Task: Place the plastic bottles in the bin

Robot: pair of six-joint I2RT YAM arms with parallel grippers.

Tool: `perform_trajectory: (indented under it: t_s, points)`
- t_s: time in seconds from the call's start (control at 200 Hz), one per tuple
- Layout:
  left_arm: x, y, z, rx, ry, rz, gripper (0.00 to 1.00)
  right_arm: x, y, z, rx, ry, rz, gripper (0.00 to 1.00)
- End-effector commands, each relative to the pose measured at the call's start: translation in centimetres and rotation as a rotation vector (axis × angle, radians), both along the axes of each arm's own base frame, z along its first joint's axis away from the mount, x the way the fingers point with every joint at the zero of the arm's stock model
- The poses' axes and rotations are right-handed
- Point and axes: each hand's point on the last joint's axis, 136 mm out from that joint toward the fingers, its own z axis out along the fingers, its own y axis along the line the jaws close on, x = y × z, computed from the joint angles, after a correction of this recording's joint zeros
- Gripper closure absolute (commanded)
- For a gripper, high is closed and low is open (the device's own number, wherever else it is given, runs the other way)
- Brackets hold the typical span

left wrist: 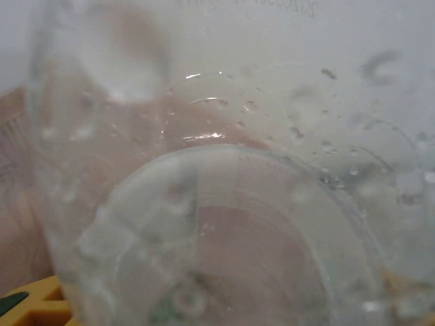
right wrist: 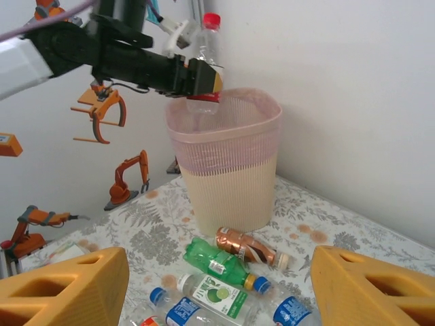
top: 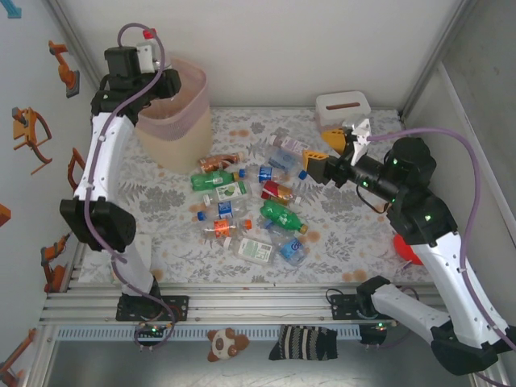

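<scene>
We see the left arm reaching high, elbow bent, its left gripper (right wrist: 202, 81) clamped around 1 clear red-capped plastic bottle (right wrist: 207, 51), held upright just over the rim of the tall translucent pale-pink bin (right wrist: 224, 156). The right arm stretches forward over the floral tabletop (top: 347, 234), its right gripper (top: 324, 147) spread wide and empty, beside the scattered green and clear plastic bottles (top: 278, 214).

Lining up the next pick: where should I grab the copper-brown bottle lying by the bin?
I'd grip the copper-brown bottle across its mid-body, coming straight down from above. It lies on its side with its long flanks exposed; a green bottle lies close alongside.
</scene>
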Motion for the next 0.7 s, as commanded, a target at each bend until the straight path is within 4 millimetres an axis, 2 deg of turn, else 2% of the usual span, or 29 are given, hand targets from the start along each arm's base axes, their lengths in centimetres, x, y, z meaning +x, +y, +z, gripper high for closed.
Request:
perform_trajectory:
  t_s: [0.0, 0.235, 0.446, 0.566, 0.696]
  points:
    - [1.3, 0.7, -2.2, 0.003, 0.069, 0.035, 0.45, -0.4, -0.4, 0.2, 0.005, -0.013, -0.014, 0.31]
    - [3.4, 1.1, -6.9, 0.042, 0.155, 0.044, 0.44, -0.3, -0.4, -0.6, 0.004, 0.008, -0.02, 0.31]
    - [3.6, 1.4, -10.3, 0.056, 0.234, 0.062, 0.33, 0.0, -0.5, -1.5, 0.005, 0.031, -0.031, 0.32]
    - [3.4, 1.7, -10.3, 0.056, 0.226, 0.077, 0.29, 0.2, -0.5, -1.8, 0.0, 0.037, -0.04, 0.32]
    - [3.1, 1.7, -8.6, 0.043, 0.182, 0.077, 0.25, 0.4, -0.4, -1.7, 0.001, 0.036, -0.04, 0.32]
